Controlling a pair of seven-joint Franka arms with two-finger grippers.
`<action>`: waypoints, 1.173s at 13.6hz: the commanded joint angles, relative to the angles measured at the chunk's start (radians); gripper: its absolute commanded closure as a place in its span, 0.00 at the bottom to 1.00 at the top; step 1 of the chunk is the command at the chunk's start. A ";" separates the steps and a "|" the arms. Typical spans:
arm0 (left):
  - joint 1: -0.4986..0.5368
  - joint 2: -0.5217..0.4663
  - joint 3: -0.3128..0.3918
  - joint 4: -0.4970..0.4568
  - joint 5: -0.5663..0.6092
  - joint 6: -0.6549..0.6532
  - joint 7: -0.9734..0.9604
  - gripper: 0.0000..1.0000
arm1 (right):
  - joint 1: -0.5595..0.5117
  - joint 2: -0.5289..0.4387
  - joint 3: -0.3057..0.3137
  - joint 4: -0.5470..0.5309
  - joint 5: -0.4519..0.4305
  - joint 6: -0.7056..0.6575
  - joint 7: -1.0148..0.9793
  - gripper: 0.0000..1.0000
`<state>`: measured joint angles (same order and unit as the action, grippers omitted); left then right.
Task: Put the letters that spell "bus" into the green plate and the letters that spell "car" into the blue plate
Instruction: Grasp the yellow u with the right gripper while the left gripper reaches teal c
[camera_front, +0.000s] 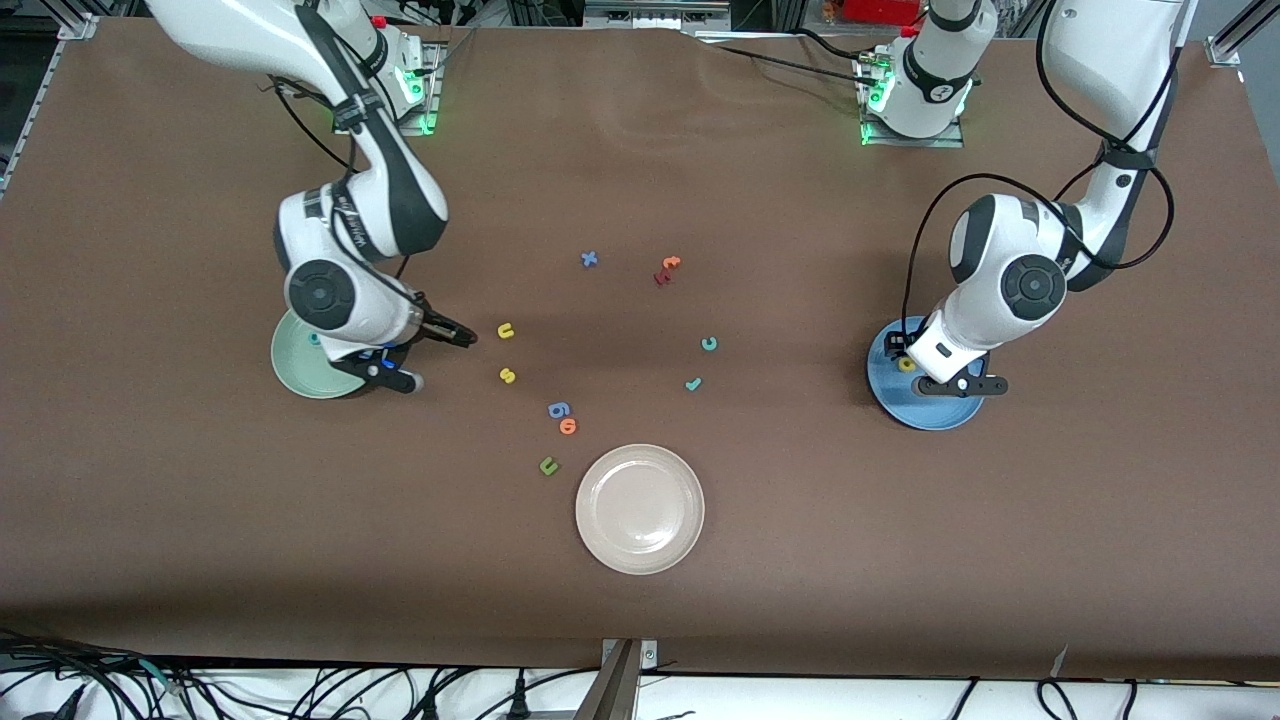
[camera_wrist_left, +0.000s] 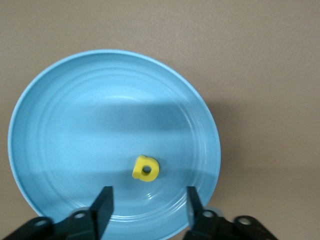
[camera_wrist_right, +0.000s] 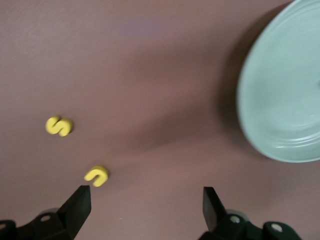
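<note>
Where the front view looks down on the brown desk (camera_front: 200, 520), the right gripper (camera_front: 425, 358) hangs beside the pale mint-green round plate (camera_front: 300, 372), and the left gripper (camera_front: 955, 383) is over the bright blue round plate (camera_front: 930, 412). Yellow foam "u" (camera_front: 506, 331) and "s" (camera_front: 507, 376), teal "c" (camera_front: 709, 343) and "r" (camera_front: 693, 384) lie mid-desk.

Left wrist view: jaws apart above the yellow foam "a" (camera_wrist_left: 145, 168), which lies in the blue plate.

Right wrist view: jaws wide apart, empty.
</note>
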<state>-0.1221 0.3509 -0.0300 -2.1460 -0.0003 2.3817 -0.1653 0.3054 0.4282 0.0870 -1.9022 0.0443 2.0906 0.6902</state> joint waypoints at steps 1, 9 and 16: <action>-0.008 -0.033 -0.014 -0.002 0.016 -0.019 -0.006 0.00 | 0.053 0.035 0.007 0.003 0.008 0.063 -0.035 0.01; -0.224 0.088 -0.094 0.075 0.009 0.089 -0.455 0.00 | 0.081 0.052 0.031 -0.199 -0.001 0.393 -0.257 0.01; -0.358 0.298 -0.096 0.383 0.006 0.021 -0.625 0.00 | 0.093 0.060 0.030 -0.205 -0.081 0.473 -0.330 0.13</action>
<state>-0.4474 0.5602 -0.1336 -1.8770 -0.0004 2.4398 -0.7441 0.3950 0.4913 0.1158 -2.0940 -0.0079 2.5319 0.3737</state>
